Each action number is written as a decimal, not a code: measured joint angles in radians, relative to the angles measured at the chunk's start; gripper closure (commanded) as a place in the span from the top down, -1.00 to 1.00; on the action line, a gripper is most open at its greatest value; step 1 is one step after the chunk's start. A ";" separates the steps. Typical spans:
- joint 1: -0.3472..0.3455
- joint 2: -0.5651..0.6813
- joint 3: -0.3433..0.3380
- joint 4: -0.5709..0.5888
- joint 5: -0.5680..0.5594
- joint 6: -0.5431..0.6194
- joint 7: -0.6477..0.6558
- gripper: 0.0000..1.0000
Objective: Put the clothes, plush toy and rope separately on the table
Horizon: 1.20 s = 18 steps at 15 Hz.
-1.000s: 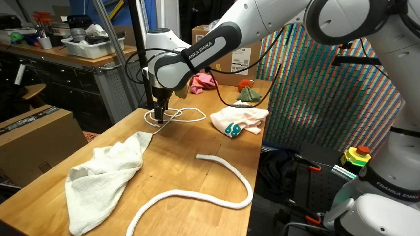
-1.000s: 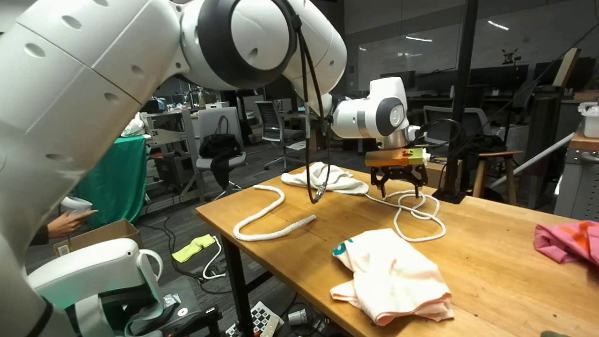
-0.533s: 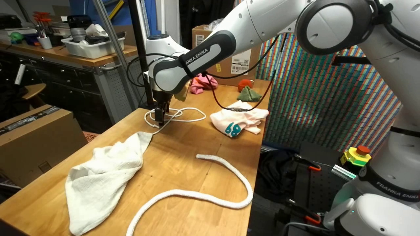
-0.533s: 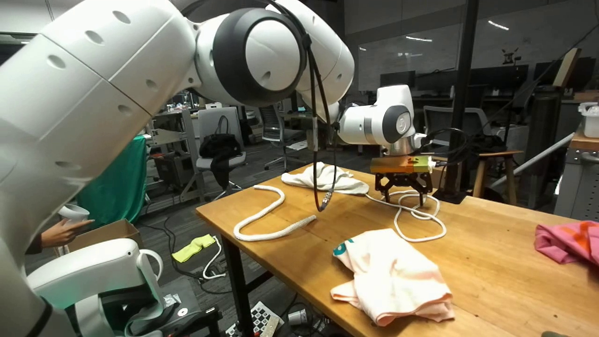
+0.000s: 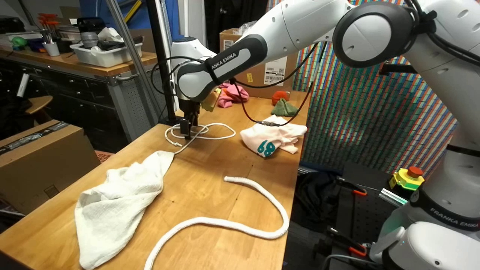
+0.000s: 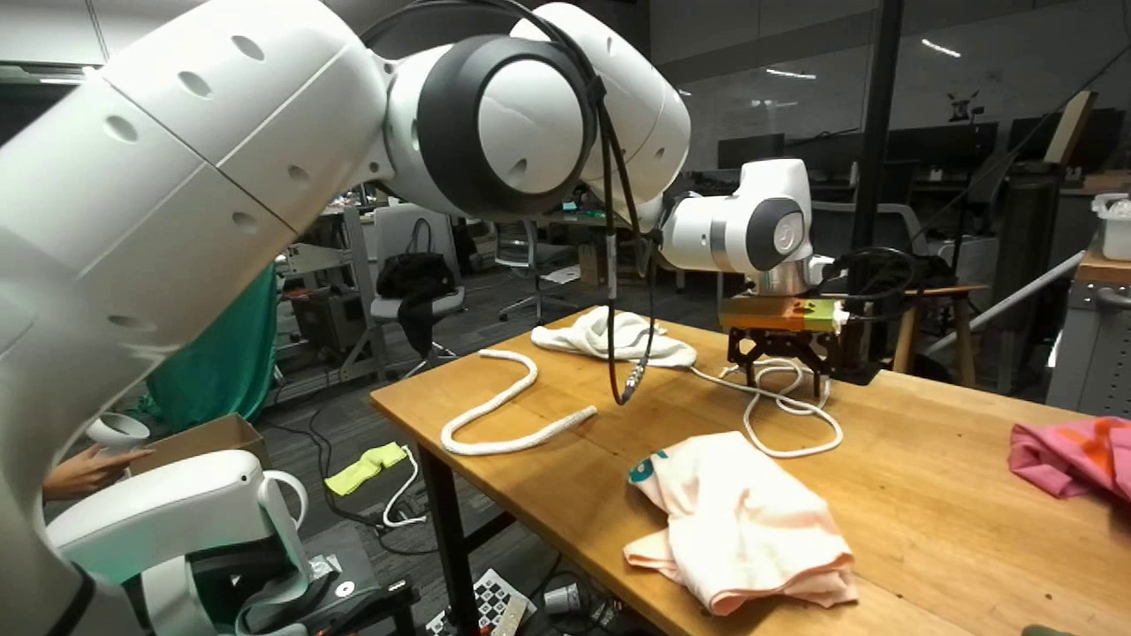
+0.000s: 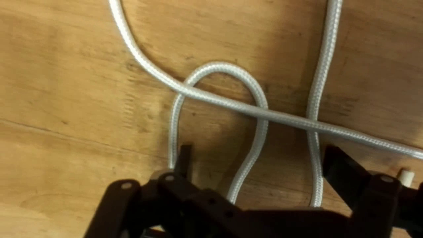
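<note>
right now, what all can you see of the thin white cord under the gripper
The thin white cord looks round and braided. It lies on the wood-topped table in loose, crossing loops beneath the open gripper. One blunt end lies free; elsewhere it meets the tip of the cream-white cloth, where any further length is hidden. Whether the gripper touches it is unclear.

In an exterior view, the end effector (image 5: 187, 136) points down over a looped cord (image 5: 215, 138) on the table (image 5: 202, 189); the cord reaches a cream-white cloth (image 5: 118, 204); a thick rope (image 5: 225, 223) curves nearby.
</note>
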 measured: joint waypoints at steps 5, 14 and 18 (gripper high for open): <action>-0.039 0.023 -0.008 0.042 0.033 -0.030 0.002 1.00; -0.124 0.074 -0.041 0.139 0.067 -0.077 0.017 0.85; -0.140 0.093 -0.043 0.186 0.091 -0.129 0.024 0.00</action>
